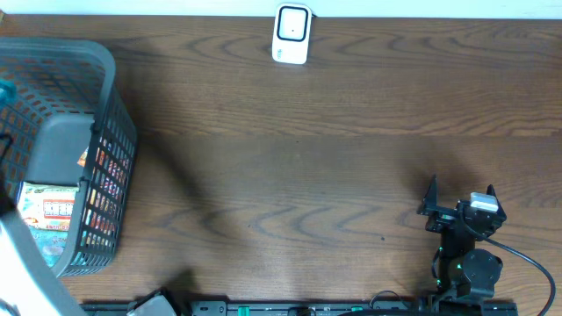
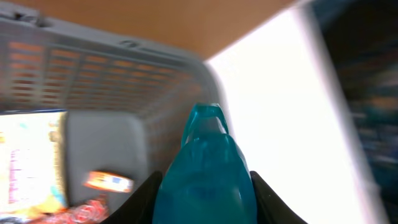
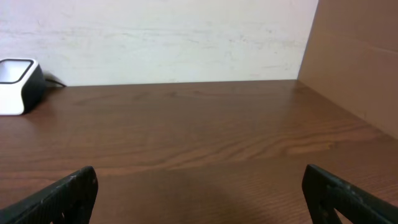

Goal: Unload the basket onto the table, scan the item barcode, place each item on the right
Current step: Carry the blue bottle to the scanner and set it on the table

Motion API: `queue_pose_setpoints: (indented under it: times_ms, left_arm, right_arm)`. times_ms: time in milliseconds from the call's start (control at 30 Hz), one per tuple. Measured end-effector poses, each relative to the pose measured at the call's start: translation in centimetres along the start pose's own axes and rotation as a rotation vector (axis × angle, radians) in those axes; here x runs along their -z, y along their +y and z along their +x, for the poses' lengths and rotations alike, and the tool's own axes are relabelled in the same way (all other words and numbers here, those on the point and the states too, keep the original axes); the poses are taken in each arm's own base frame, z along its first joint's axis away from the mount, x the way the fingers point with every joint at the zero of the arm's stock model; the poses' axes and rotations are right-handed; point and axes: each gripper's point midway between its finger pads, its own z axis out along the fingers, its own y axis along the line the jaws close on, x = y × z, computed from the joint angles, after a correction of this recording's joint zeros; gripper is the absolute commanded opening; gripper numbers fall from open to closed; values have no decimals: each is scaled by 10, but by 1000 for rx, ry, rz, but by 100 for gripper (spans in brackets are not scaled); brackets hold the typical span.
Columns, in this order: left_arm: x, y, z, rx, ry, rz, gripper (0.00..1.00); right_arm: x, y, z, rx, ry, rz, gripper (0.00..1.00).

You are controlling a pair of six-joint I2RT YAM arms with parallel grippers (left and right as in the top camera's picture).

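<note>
A teal, smooth, drop-shaped item (image 2: 208, 155) with a small loop at its top sits between the two black fingers of my left gripper (image 2: 205, 179), which is shut on it above the grey mesh basket (image 2: 93, 68). In the overhead view only a teal sliver of the item (image 1: 4, 89) shows at the left edge, over the basket (image 1: 118, 123). The white barcode scanner (image 1: 291, 33) stands at the table's far edge, also visible as a white block (image 3: 15, 78) in the right wrist view. My right gripper (image 1: 460, 195) rests near the front right, open and empty (image 3: 199, 190).
The basket holds colourful snack packets (image 1: 48, 211) and a grey object (image 1: 57, 149). A cardboard panel (image 3: 354, 56) rises at the table's right side. The white left arm (image 1: 19, 259) crosses the lower-left corner.
</note>
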Motion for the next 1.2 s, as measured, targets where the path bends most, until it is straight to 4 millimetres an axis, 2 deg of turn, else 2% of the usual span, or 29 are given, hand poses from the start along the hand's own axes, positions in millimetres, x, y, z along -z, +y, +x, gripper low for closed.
queue_pose_setpoints:
  times_ms: [100,200,333,433,500,600,700,867,967,1067,1200]
  left_arm:
    - [41,-26,11,-2,35,165,19]
    - [67,-53,49,-53,176,304,19]
    - [81,-81,120,-159,423,409,19]
    - [79,-94,182,-265,599,422,19]
    - [74,-96,232,-361,716,398,19]
    - [63,-82,294,-503,843,312,19]
    - [48,-57,360,-686,958,209,19]
    - [25,-20,435,-963,1067,137,19]
    - [17,1,467,-1135,1121,139,19]
    - [13,17,484,-1260,1162,146,19]
    - [11,27,495,-1392,1190,193,19]
  right_arm:
    - [0,0,0,0,0,0,99]
    - [0,0,0,0,0,0,99]
    - [0,0,0,0,0,0,99]
    - [0,0,0,0,0,0,99]
    - [0,0,0,0,0,0,99]
    - [0,0,0,0,0,0,99]
    - [0,0,0,0,0,0,99]
    - [0,0,0,0,0,0,99]
    - [0,0,0,0,0,0,99]
    - [0,0,0,0,0,0,99]
    - [0,0,0,0,0,0,99]
